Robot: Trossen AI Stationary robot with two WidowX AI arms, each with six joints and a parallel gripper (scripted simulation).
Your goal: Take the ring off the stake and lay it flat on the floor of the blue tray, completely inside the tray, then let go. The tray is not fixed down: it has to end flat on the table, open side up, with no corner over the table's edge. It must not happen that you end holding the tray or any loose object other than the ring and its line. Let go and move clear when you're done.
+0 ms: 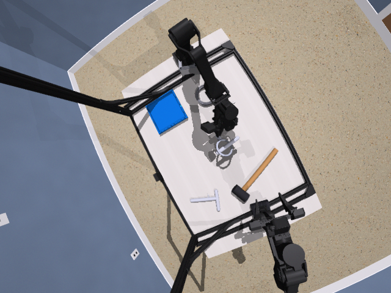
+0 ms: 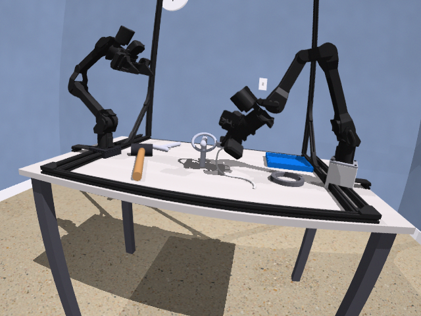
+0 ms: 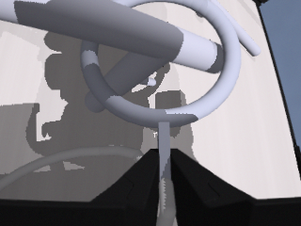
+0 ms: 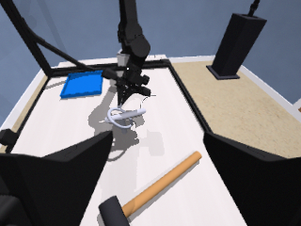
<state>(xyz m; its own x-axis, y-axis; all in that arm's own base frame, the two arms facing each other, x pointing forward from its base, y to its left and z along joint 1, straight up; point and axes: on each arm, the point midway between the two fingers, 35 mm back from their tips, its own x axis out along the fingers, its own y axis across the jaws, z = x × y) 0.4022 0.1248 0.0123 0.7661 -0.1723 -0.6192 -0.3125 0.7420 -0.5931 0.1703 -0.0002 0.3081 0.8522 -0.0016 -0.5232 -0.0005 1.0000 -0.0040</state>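
- The pale ring [image 1: 225,155] [image 2: 192,141] [image 3: 230,80] [image 4: 109,117] is at the top of the stake [image 1: 231,143] [image 2: 202,158] [image 3: 141,33] [image 4: 134,113], whose bar crosses its opening; whether the bar is threaded through it, I cannot tell.
- The left gripper [image 1: 218,135] [image 2: 222,139] [image 3: 163,157] [image 4: 119,105] has its fingers clamped on the ring's thin flat tab [image 3: 164,142].
- A thin cord [image 2: 234,177] [image 3: 94,153] curves from beside that gripper toward the table [image 1: 189,163] [image 2: 163,170].
- The right gripper [image 1: 268,198] [image 2: 145,73] [image 4: 158,136] is raised well apart from the ring, fingers wide apart with nothing between them.
- The blue tray [image 1: 166,112] [image 2: 289,161] [image 4: 82,84] lies flat on the table, open side up, holding no ring.
- A dark grey ring [image 1: 198,95] [image 2: 287,184] lies flat near the tray.
- A mallet [image 1: 260,170] [image 2: 138,164] [image 4: 162,184] with a wooden handle and black head lies between stake and right arm, near a white T-shaped piece [image 1: 217,200] [image 2: 163,147].
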